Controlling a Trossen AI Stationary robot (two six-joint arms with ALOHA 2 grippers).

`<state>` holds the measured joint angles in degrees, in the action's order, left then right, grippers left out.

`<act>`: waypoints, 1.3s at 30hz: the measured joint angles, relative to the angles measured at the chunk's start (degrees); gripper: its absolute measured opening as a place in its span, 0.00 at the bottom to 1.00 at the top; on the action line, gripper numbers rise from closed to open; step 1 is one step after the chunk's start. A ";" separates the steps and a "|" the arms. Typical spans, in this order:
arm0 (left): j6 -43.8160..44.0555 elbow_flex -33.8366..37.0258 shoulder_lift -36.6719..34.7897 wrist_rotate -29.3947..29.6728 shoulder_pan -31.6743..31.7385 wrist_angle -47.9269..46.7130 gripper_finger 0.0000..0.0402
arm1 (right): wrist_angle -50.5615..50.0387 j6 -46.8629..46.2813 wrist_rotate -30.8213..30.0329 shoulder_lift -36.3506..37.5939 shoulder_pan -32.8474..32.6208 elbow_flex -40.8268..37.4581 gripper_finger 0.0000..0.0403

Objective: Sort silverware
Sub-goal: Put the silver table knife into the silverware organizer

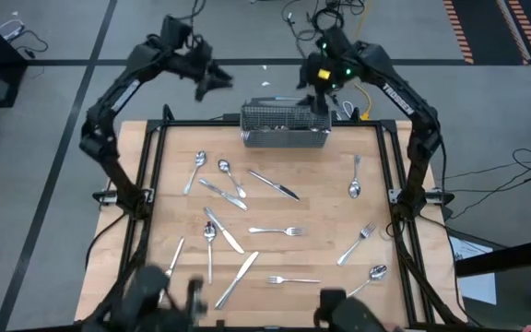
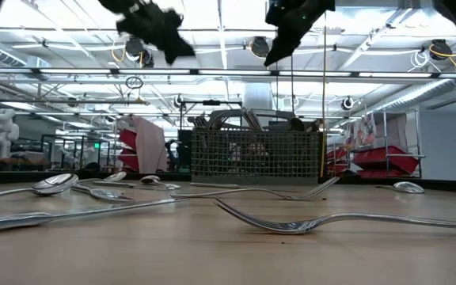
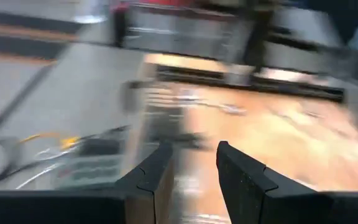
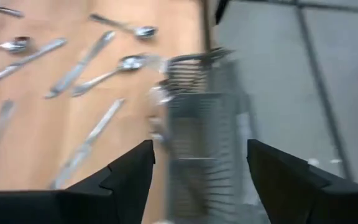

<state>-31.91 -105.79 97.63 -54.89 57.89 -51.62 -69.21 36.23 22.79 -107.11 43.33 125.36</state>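
Silverware (image 1: 247,207) lies scattered over the wooden table (image 1: 321,231): about five spoons, three forks and five knives, as far as the overhead view shows. Left gripper (image 1: 218,83) hangs beyond the table's far edge, fingers partly apart, empty. Right gripper (image 1: 319,95) hovers over the mesh basket (image 1: 284,127), spread wide, empty.

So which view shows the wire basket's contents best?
The low view: the basket stands side-on, with utensil handles showing above its rim. The high view shows it small, the right wrist view blurred below the open jaws, the left wrist view barely.
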 joint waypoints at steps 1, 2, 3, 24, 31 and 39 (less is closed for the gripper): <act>-3.20 0.79 -1.57 0.06 -2.03 -3.45 0.31 | -0.65 -0.48 0.68 0.85 -0.92 -1.52 0.59; -6.11 1.98 -3.18 1.34 -4.11 -6.09 0.31 | -1.94 -0.81 1.05 1.79 -1.66 -3.02 0.58; -7.94 3.73 -4.81 3.66 -6.07 -7.65 0.31 | -3.41 -1.25 1.13 2.82 -2.36 -4.44 0.57; 7.60 49.67 -9.08 14.61 -24.03 39.28 0.31 | 32.46 -32.05 1.72 35.93 -14.46 -69.20 0.50; 5.25 52.13 -5.15 23.04 -28.20 40.94 0.31 | 48.40 -42.63 0.66 39.86 -16.70 -80.54 0.50; 2.95 52.10 0.14 30.77 -28.85 44.39 0.31 | 52.28 -44.58 0.76 39.60 -18.84 -80.91 0.50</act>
<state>-28.96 -53.69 97.78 -24.12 29.05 -7.23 -16.93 -8.35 23.55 -67.51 24.49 44.45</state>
